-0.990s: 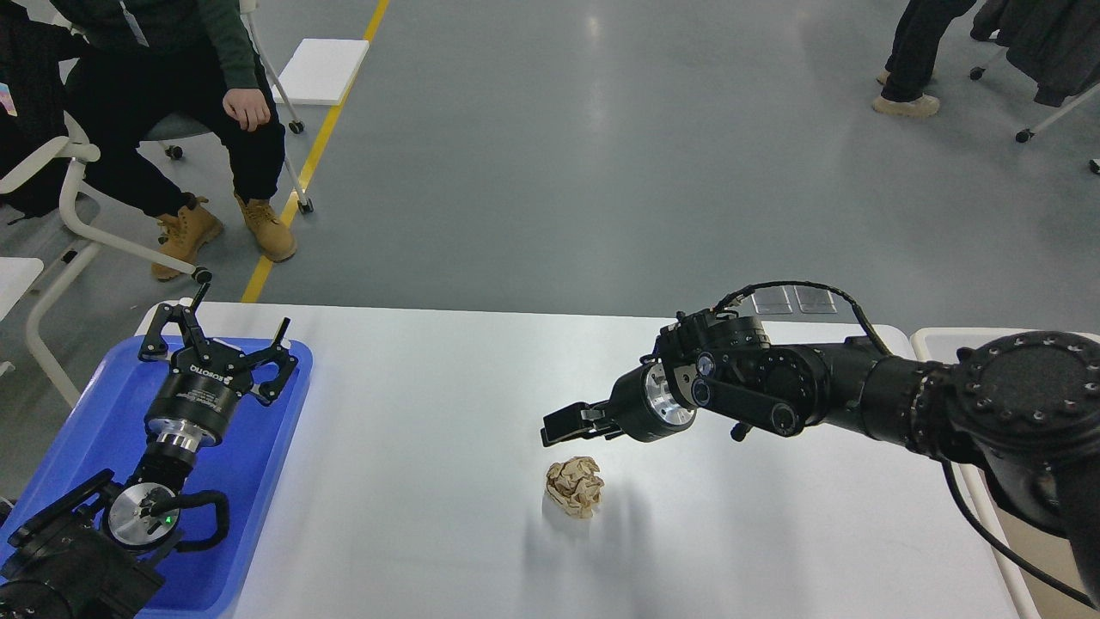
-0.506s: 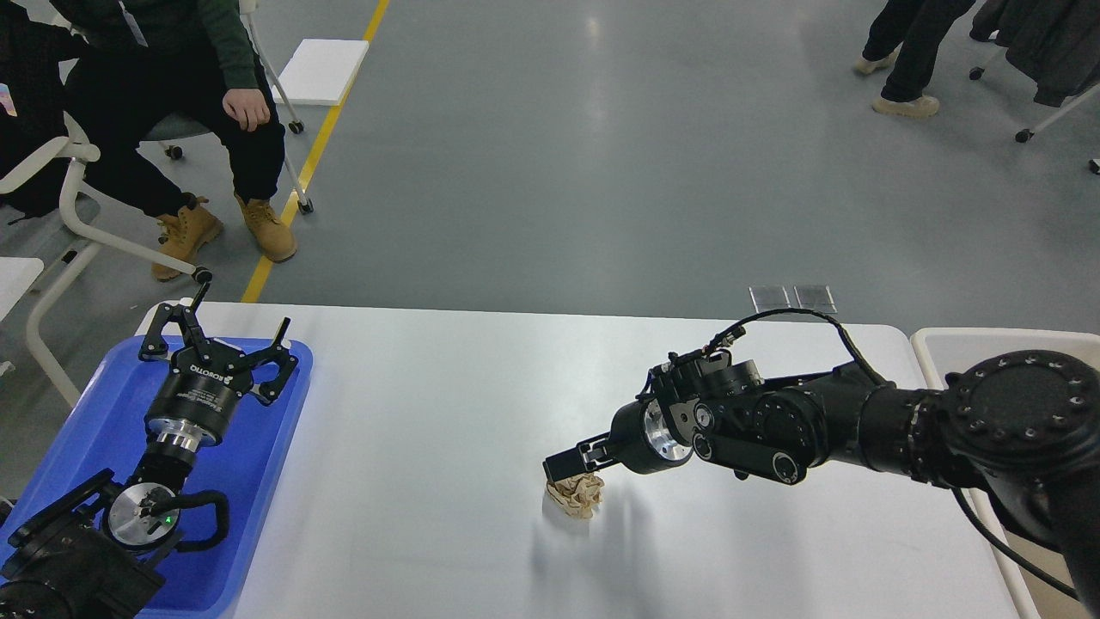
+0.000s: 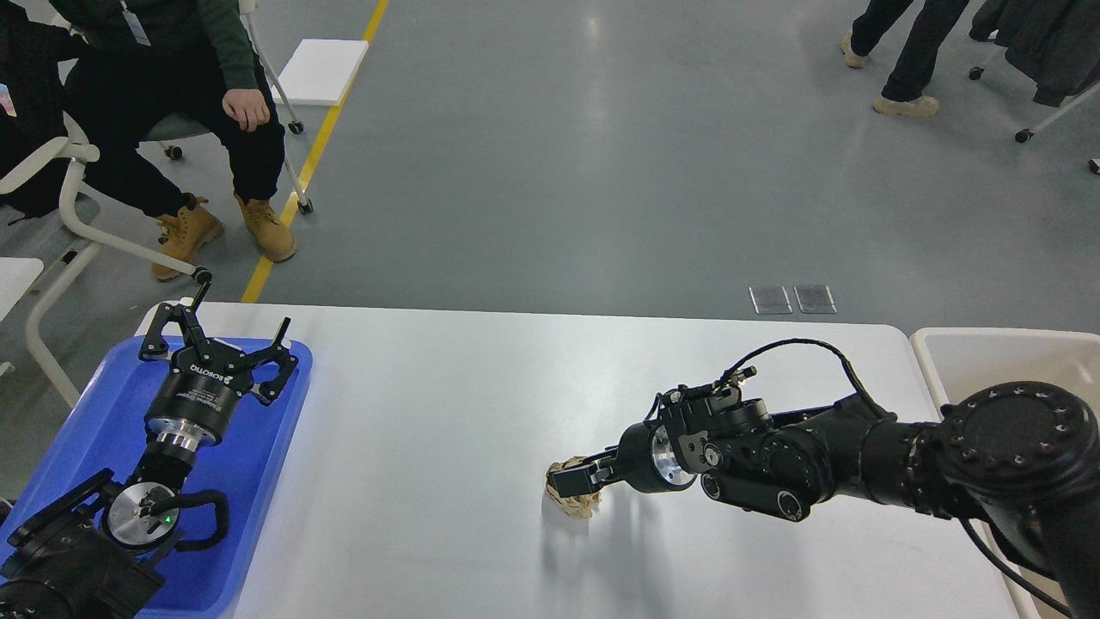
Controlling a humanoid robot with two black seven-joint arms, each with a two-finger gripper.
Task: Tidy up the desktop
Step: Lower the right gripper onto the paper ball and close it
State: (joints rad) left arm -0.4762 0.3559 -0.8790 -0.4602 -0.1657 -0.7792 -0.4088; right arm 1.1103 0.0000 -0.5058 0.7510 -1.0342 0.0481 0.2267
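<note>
The white desktop (image 3: pixel 412 413) fills the lower part of the head view. A crumpled tan paper ball (image 3: pixel 574 503) lies on it, right of the middle. My right gripper (image 3: pixel 577 480) reaches in low from the right, with its fingers down at the ball and a black finger lying across it. The fingers overlap, so I cannot tell whether they have closed on it. My left gripper (image 3: pixel 219 337) is open and empty, pointing away from me above the blue tray (image 3: pixel 86 413) at the left.
A beige bin with a white rim (image 3: pixel 988 352) stands off the table's right end, partly behind my right arm. A seated person (image 3: pixel 172 103) and white chairs are beyond the left far corner. Another person's legs (image 3: pixel 902 52) are far right on the grey floor.
My right gripper has come down and slightly toward me, from above the paper ball to right at it. The ball and my left arm have not moved.
</note>
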